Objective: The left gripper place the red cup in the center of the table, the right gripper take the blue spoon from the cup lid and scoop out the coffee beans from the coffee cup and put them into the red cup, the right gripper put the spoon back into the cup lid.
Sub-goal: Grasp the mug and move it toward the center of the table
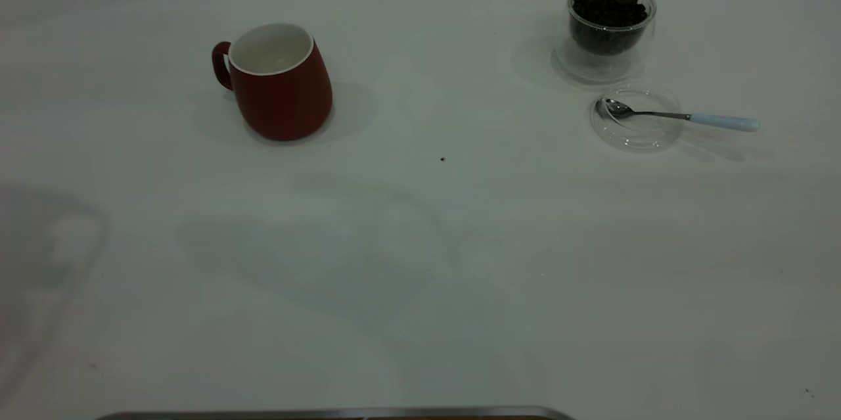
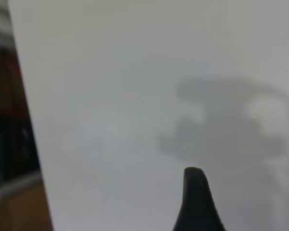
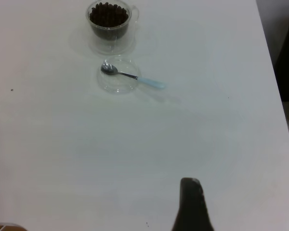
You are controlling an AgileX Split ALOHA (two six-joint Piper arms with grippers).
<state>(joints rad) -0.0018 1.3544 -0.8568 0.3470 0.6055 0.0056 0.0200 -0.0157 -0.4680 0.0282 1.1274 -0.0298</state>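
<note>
Red ceramic mug with a white inside (image 1: pixel 279 81) stands upright toward the far left part of the white desk (image 1: pixel 420 262) in the exterior view, handle turned to the left edge, well apart from everything else. Near the far right corner sits a clear double-walled glass cup full of dark coffee beans (image 1: pixel 610 25), and just in front of it a clear round glass lid (image 1: pixel 636 119) with a metal spoon with a pale blue handle (image 1: pixel 683 117) lying across it, bowl on the lid, handle sticking out toward the right edge. Neither arm shows in this view, only soft shadows on the near half of the desk. To my eye the mug's rounded, tapering body could slip or tip in a poor grasp, and the overhanging spoon handle could lever the light lid sideways when lifted. A small dark speck lies near the middle.

From the left wrist, one dark tip of the left fingers (image 2: pixel 196 202) hangs over bare desk near its edge; the mug is out of sight, and I cannot tell whether they are open or closed.

From the right wrist, one tip of the right fingers (image 3: pixel 190 204) shows, with the bean cup (image 3: pixel 107 19), lid (image 3: pixel 116 81) and spoon (image 3: pixel 135 77) far off; again their state is unclear.
</note>
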